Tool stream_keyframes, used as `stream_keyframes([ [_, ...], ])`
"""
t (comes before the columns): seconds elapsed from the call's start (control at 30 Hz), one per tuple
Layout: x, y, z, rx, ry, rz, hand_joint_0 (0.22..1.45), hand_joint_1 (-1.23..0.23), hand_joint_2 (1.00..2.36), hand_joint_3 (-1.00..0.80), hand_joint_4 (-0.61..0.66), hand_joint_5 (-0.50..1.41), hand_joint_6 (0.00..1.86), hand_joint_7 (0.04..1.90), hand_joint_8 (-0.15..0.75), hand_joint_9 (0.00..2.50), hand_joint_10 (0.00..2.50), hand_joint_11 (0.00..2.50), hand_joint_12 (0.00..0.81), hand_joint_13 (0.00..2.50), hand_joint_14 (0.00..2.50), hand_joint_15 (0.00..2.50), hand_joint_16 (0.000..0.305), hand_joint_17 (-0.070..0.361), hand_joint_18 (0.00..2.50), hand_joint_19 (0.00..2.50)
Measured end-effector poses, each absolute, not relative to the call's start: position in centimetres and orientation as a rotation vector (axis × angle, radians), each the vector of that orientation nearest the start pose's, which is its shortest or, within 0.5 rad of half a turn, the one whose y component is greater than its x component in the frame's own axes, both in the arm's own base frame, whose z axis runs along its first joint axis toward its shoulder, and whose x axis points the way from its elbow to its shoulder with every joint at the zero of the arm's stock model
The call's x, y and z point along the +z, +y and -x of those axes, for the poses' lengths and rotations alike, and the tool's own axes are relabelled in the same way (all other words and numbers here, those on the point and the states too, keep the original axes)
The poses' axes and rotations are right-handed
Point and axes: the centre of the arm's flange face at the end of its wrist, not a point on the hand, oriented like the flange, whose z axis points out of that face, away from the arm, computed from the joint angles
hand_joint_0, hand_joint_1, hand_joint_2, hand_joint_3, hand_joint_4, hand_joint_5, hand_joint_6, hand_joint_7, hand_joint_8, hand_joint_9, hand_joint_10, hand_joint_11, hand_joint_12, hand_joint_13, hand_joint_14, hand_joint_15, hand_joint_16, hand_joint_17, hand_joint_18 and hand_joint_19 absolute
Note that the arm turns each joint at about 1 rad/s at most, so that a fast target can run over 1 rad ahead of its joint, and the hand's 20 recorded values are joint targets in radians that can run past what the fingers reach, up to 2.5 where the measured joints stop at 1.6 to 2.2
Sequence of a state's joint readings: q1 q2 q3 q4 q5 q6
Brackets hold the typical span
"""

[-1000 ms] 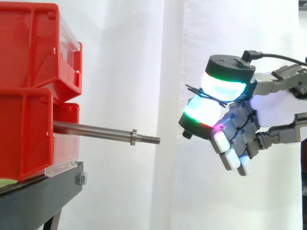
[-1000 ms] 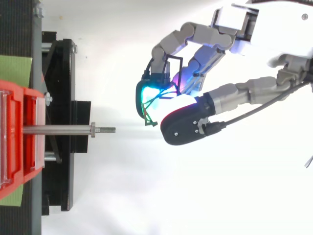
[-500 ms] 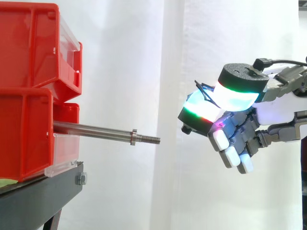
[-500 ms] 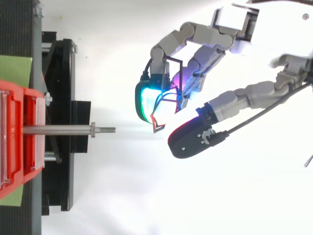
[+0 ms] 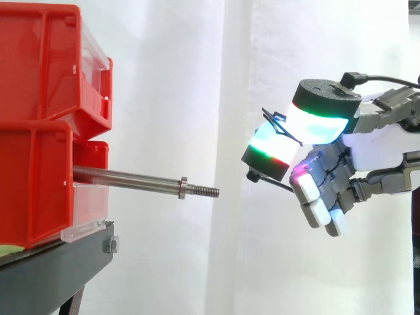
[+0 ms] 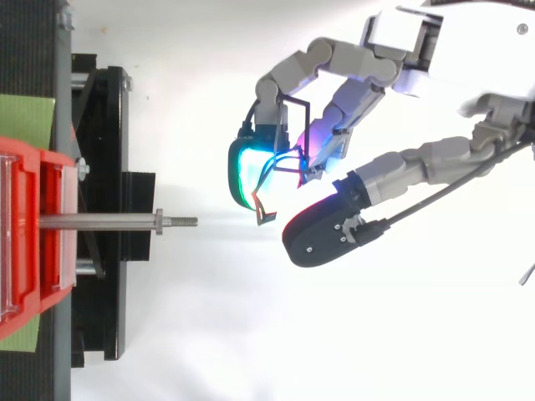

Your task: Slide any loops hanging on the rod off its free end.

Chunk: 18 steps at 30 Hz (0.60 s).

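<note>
1. We see the rod [image 5: 131, 178] sticking out level from the lower of two stacked red bins [image 5: 39, 98]. It has a small collar near its tip and a threaded free end pointing towards the hand [image 5: 377, 147].
2. The bins sit on a black bench [image 5: 59, 262], in front of a white curtain [image 5: 170, 65].
3. The rod is bare along the whole length we can see, with nothing hanging on it.
4. The loop [image 6: 266, 215] is a thin black wire shape and is off the rod. It is up at the hand, threaded among the curled fingers, with one end sticking out towards the rod's tip.
5. From the side, the hand's fingers are curled in and the thumb's pad [image 5: 321, 118] sits just above a glowing fingertip [image 5: 269, 149]. The wire is caught between the two, so the hand is closed on the loop, not spread wide.
6. The hand is clear of the rod, off beyond the free end. It is a little higher than the tip in the side view, with open space between them.
7. From above, the loop's lower end lies near the line of the rod but apart from the tip.
</note>
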<state>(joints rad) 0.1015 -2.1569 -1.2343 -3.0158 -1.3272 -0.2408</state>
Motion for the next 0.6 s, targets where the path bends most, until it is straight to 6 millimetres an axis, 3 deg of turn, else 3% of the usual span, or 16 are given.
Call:
stream_keyframes([
  [0.33,31.12,-8.51,-71.23,0.856,1.322,-1.168,0.60,-0.36,1.00,-0.45,0.06,-0.13,0.87,1.06,0.315,1.12,0.01,0.49,0.331,1.08,0.02,0.52,0.048,0.107,0.94,0.73],
  [0.6,30.57,-9.07,-70.33,0.760,1.362,-1.210,0.59,-0.35,1.00,-0.50,0.06,-0.12,0.86,1.08,0.322,1.15,0.02,0.50,0.334,1.10,0.02,0.52,0.048,0.108,0.95,0.73],
])
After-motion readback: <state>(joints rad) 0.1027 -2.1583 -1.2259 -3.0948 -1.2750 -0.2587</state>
